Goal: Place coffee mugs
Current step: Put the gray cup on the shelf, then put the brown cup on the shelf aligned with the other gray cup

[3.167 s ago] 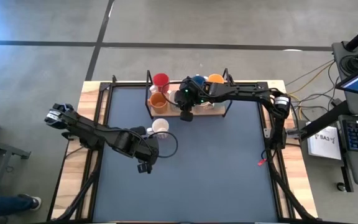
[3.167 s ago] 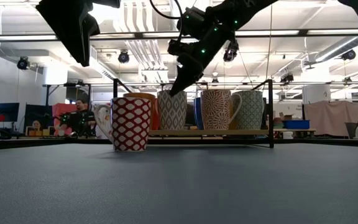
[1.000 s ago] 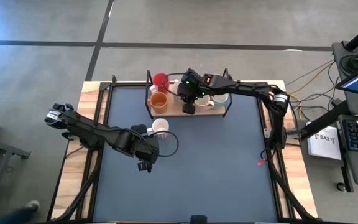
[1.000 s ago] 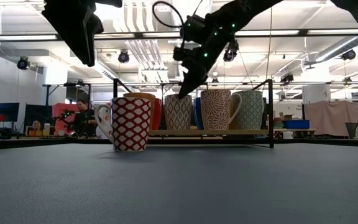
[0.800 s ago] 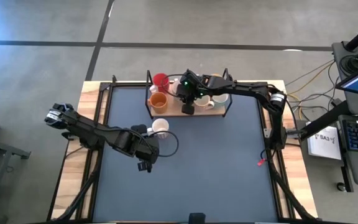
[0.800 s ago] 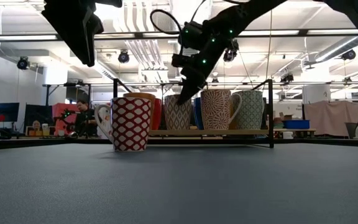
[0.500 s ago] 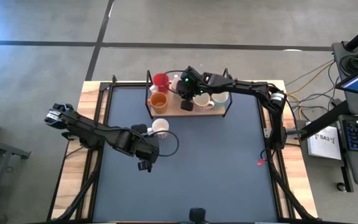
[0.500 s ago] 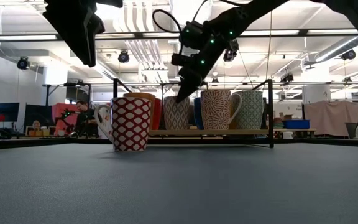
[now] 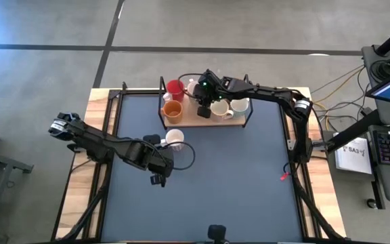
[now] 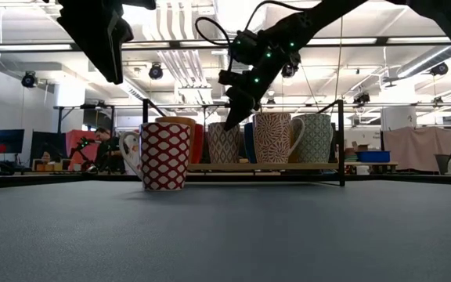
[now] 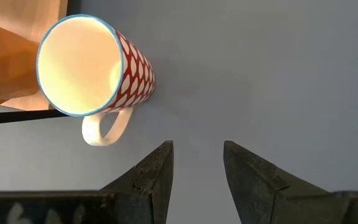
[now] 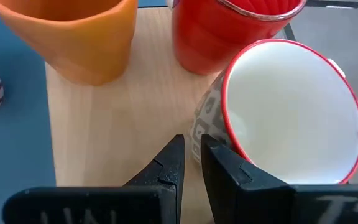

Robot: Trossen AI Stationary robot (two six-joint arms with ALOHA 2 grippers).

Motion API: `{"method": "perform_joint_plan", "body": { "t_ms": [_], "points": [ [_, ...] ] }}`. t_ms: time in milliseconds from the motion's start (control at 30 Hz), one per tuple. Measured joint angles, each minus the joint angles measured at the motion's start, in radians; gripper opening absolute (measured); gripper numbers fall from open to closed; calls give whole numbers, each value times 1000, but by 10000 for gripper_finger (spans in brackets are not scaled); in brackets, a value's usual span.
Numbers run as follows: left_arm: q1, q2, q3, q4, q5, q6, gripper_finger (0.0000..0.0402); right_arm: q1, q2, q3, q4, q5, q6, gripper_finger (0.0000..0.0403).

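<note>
A wooden board point(image 12: 117, 130) in a black rack point(image 10: 340, 141) at the table's far edge carries several coffee mugs, among them a red one point(image 9: 175, 87), an orange one point(image 9: 172, 108) and two white ones point(image 9: 221, 108). My right gripper point(image 12: 191, 152) is down on the near side of a grey-patterned, red-rimmed mug point(image 12: 291, 112) on that board, its fingers nearly together. A red-and-white patterned mug point(image 9: 175, 137) stands on the mat in front of the rack. My left gripper point(image 11: 197, 162) hangs open above the mat just near of it, touching nothing. My right gripper meets the grey-patterned mug at its outer wall below the rim point(image 12: 199, 134), on the side toward the table's near edge. The fingers slant down from the right. What lies between the fingertips is hidden by them. The mug stands upright on the board.
The rack's black posts point(image 10: 143, 125) rise at the board's corners. In the right wrist view the orange mug point(image 12: 73, 31) and red mug point(image 12: 229, 25) stand at the top of the board. Dark mat point(image 9: 235, 183) stretches toward the near edge.
My right gripper has crept toward the table's far edge over the rack, staying low at the grey-patterned mug, which remains upright on the board. Its finger gap has narrowed.
</note>
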Motion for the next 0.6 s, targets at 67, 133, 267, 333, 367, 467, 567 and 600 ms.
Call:
{"method": "perform_joint_plan", "body": {
  "t_ms": [67,133,267,333,367,467,567,600],
  "points": [
    [0,0,0,0,0,-1,124,4,-1,0,-1,0,17,43],
    [0,0,0,0,0,-8,124,9,-6,0,-8,-2,42,43],
    [0,0,0,3,-11,-16,124,20,-40,2,-51,-7,69,43],
    [0,0,0,13,-37,-16,124,27,-64,2,-84,-7,82,43],
    [0,0,0,20,-51,-16,124,33,-76,2,-97,-7,94,43],
    [1,0,0,48,-76,-16,124,48,-121,2,-153,-8,133,43],
    [1,1,0,88,-79,-7,124,66,-167,2,-235,-16,176,43],
    [1,1,0,102,-79,-5,124,71,-179,2,-272,-29,187,43]
  ]
}}
